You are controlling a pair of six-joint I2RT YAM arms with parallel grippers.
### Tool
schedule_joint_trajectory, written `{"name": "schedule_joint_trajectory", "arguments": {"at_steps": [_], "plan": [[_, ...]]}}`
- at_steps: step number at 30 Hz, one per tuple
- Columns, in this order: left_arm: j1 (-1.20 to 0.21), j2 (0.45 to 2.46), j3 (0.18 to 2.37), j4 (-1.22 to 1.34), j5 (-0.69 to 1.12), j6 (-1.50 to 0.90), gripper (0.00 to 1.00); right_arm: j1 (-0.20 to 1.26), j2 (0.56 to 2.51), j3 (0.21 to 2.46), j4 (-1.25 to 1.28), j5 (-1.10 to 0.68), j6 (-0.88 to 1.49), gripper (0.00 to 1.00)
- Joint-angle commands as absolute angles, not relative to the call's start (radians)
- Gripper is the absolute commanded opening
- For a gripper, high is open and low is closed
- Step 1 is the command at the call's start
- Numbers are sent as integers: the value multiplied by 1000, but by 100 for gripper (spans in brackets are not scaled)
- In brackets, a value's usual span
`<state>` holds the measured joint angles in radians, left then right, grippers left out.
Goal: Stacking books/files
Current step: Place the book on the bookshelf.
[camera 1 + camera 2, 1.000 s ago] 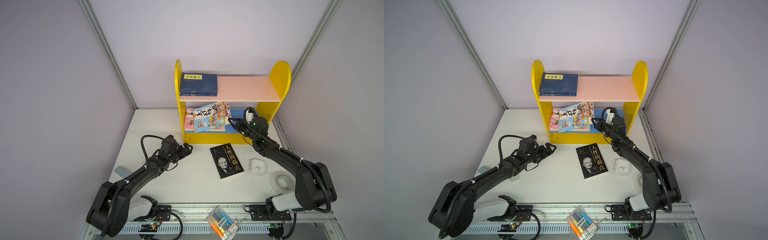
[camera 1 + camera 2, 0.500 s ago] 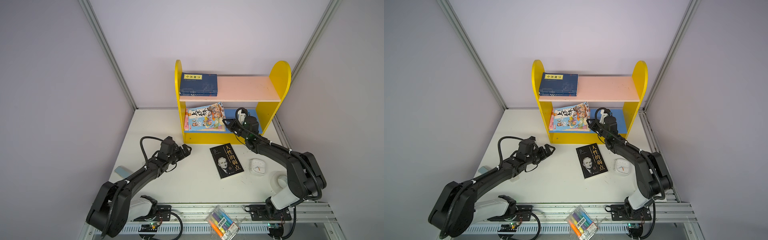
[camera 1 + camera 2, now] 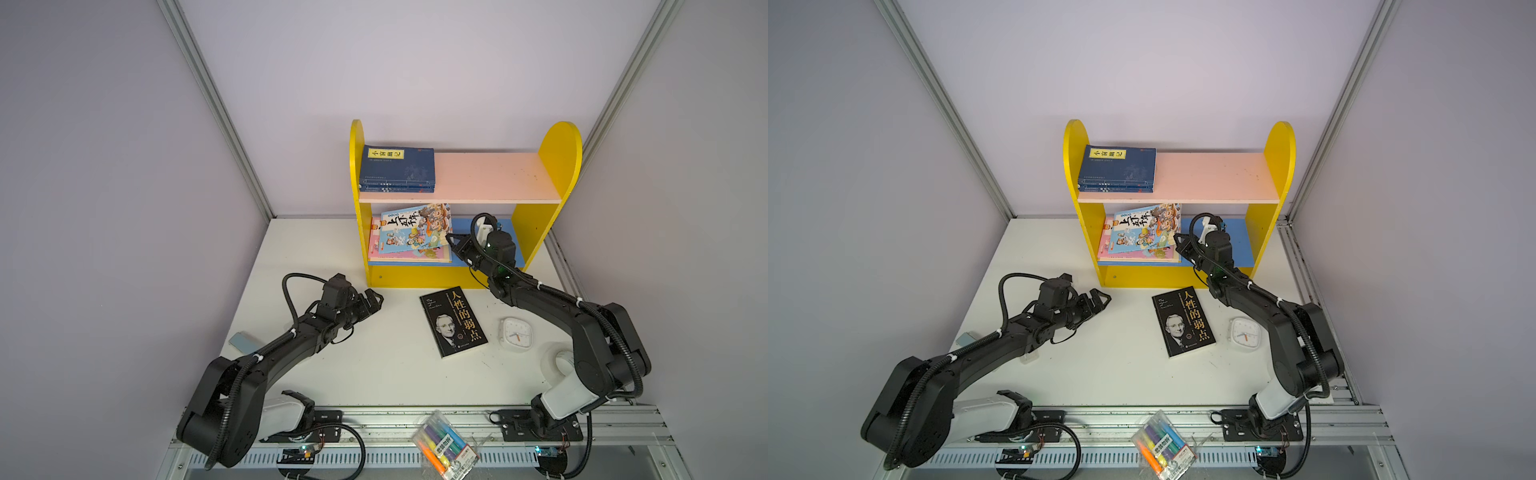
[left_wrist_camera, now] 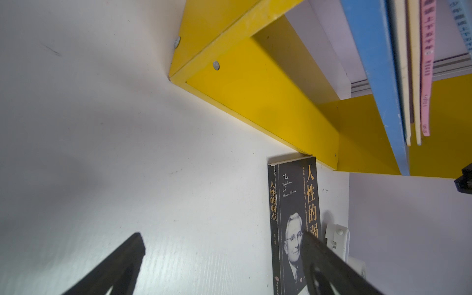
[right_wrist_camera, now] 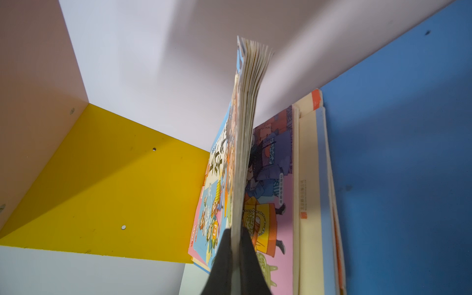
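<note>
Since a second ago the right arm has carried the blue cartoon book (image 3: 415,228) further left into the lower compartment of the shelf (image 3: 557,153); the left arm has hardly shifted.

The right gripper (image 5: 236,232) is pressed together on the book's near corner, its two dark fingers pinching the fanned, cream-edged pages. The book is thin and floppy with a glossy cover, and it hangs tilted over a flat pile. That pile has a pink cartoon book (image 5: 268,204) on top and cream books (image 5: 309,178) under it, all lying on the matte blue bottom board (image 3: 1244,249). The shelf has rounded yellow side panels and a pale pink upper board (image 3: 490,174), which roofs the compartment closely above the held book. On that board's left end sits a squared stack of navy books (image 3: 397,166) with a yellow label.

The left gripper (image 3: 374,301) is spread wide and holds nothing, over the white table (image 3: 374,365) in front of the shelf's left corner. A black book (image 3: 453,322) with a portrait lies flat on the table, its far corner just beside the shelf's base. A white square clock (image 3: 515,334) sits near it, beside the right arm. A clear pack of markers (image 3: 444,446) rests on the metal rail at the front edge.
</note>
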<state>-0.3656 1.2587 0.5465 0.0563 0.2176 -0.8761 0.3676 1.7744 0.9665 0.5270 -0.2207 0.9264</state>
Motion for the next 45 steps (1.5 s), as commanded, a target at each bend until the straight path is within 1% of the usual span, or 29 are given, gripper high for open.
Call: {"name": "schedule_joint_trajectory", "arguments": {"at_steps": [1, 14, 19, 26, 32, 37, 45], "plan": [[-362, 1262, 549, 86, 227, -869, 98, 381, 1790, 982, 526, -230, 911, 0], [-350, 1256, 529, 97, 233, -866, 98, 413, 1825, 1008, 510, -221, 919, 0], [-345, 1257, 524, 103, 240, -867, 98, 426, 1825, 1003, 507, -210, 921, 4], [-342, 1254, 519, 108, 244, -868, 98, 445, 1811, 997, 463, -192, 893, 13], [-340, 1252, 513, 113, 245, -868, 98, 455, 1786, 991, 410, -173, 863, 28], [-340, 1254, 510, 119, 248, -868, 98, 459, 1774, 988, 380, -175, 850, 34], [-339, 1253, 500, 127, 252, -869, 98, 461, 1748, 983, 342, -183, 831, 41]]}}
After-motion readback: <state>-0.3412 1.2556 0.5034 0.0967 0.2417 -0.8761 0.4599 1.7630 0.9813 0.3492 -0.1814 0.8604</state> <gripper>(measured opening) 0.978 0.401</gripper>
